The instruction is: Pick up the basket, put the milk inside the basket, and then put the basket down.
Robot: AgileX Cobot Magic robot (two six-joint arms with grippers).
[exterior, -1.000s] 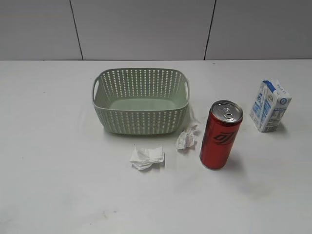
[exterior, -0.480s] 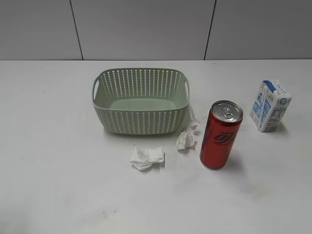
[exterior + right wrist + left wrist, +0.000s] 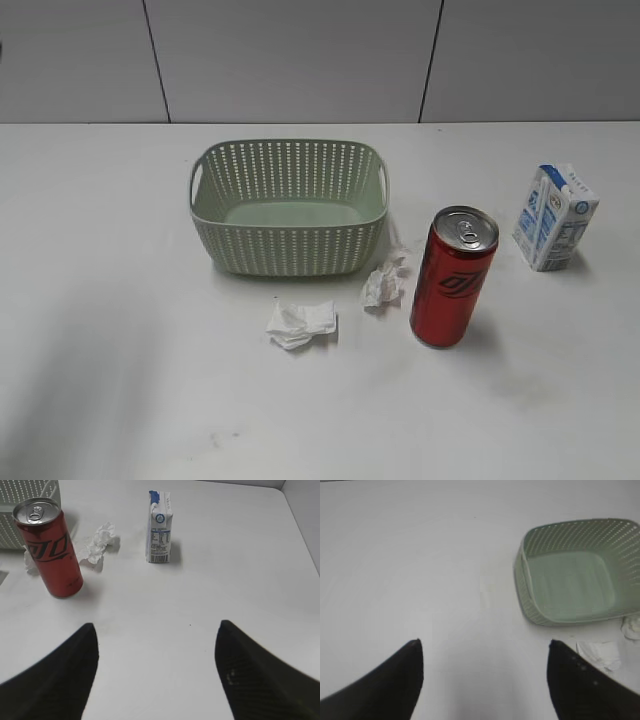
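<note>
Standing apart, basket (image 3: 288, 207) and milk (image 3: 553, 217) (soda can (image 3: 452, 277) between), both end effectors released.

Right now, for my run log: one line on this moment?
basket: empty, on table | milk: upright, untouched | left tool: open | right tool: open

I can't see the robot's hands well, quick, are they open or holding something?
Left gripper: open, holding nothing.
Right gripper: open, holding nothing.
</note>
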